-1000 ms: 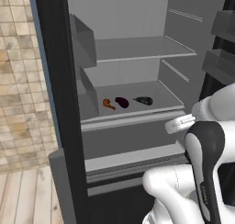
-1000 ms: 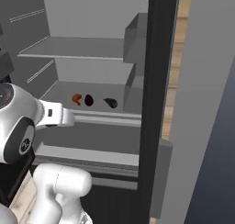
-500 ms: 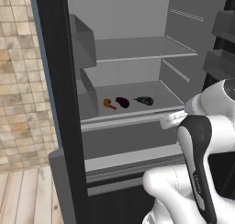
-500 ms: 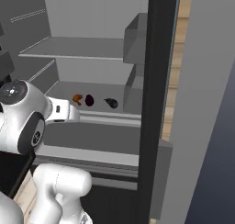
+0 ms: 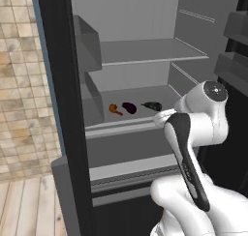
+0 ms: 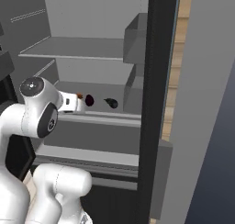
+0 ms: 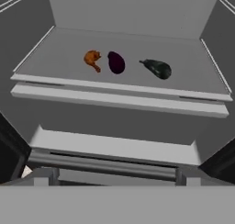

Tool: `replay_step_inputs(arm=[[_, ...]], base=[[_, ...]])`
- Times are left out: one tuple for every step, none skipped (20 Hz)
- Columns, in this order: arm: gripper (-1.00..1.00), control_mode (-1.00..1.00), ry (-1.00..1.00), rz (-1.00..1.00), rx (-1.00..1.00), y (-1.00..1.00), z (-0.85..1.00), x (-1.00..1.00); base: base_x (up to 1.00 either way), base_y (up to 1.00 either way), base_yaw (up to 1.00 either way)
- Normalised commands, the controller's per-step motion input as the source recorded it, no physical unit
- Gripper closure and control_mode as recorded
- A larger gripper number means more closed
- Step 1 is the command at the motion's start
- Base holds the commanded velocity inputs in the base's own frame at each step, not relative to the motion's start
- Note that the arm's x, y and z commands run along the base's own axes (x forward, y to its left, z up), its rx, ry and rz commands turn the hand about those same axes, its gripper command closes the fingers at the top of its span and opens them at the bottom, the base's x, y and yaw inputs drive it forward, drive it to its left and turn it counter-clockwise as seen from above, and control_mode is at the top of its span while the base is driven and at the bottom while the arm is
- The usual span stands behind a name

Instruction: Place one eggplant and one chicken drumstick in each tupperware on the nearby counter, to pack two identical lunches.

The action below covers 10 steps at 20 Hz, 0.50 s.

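The big grey fridge point(image 5: 145, 51) stands open, and three foods lie in a row on its middle grey shelf point(image 7: 59, 53). The small orange chicken drumstick point(image 7: 92, 59) lies just beside the dark purple egg-shaped eggplant point(image 7: 116, 62). The long dark green eggplant point(image 7: 157, 68) lies a little apart from them.

The hand view looks down on the shelf, so all three shapes and colours are easy to see. In the left base view the same foods are small: drumstick point(image 5: 115, 109), purple eggplant point(image 5: 129, 107), green eggplant point(image 5: 153, 106). In the right base view the white arm point(image 6: 39, 113) hides most of the drumstick point(image 6: 80, 96).

The pincer point(image 7: 112, 179) is open wide and holds nothing. It hangs in front of the shelf, well apart from the food.

I can read no words or labels.
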Motion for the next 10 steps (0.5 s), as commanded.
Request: replay_step_inputs(arm=[[-1.0, -1.0, 0.0, -0.03, 0.0, 0.23, -0.22, 0.71], [-1.0, -1.0, 0.0, -0.04, 0.0, 0.21, -0.22, 0.72], [-1.0, -1.0, 0.0, -0.04, 0.0, 0.22, -0.21, 0.71], [-1.0, -1.0, 0.0, -0.04, 0.0, 0.17, -0.21, 0.69], [-1.0, -1.0, 0.0, -0.03, 0.0, 0.1, -0.17, 0.66], [-1.0, -1.0, 0.0, -0.02, 0.0, 0.03, -0.13, 0.64], [-1.0, -1.0, 0.0, -0.02, 0.0, 0.0, -0.12, 0.64], [-1.0, -1.0, 0.0, -0.01, 0.0, 0.0, -0.09, 0.64], [-1.0, -1.0, 0.0, 0.0, 0.0, 0.0, -0.07, 0.61], [-1.0, -1.0, 0.0, 0.0, 0.0, 0.0, -0.06, 0.59]], base=[[0.0, 0.0, 0.0], [0.0, 0.0, 0.0], [0.0, 0.0, 0.0], [0.0, 0.0, 0.0], [0.0, 0.0, 0.0], [0.0, 0.0, 0.0], [0.0, 0.0, 0.0], [0.0, 0.0, 0.0], [0.0, 0.0, 0.0], [0.0, 0.0, 0.0]])
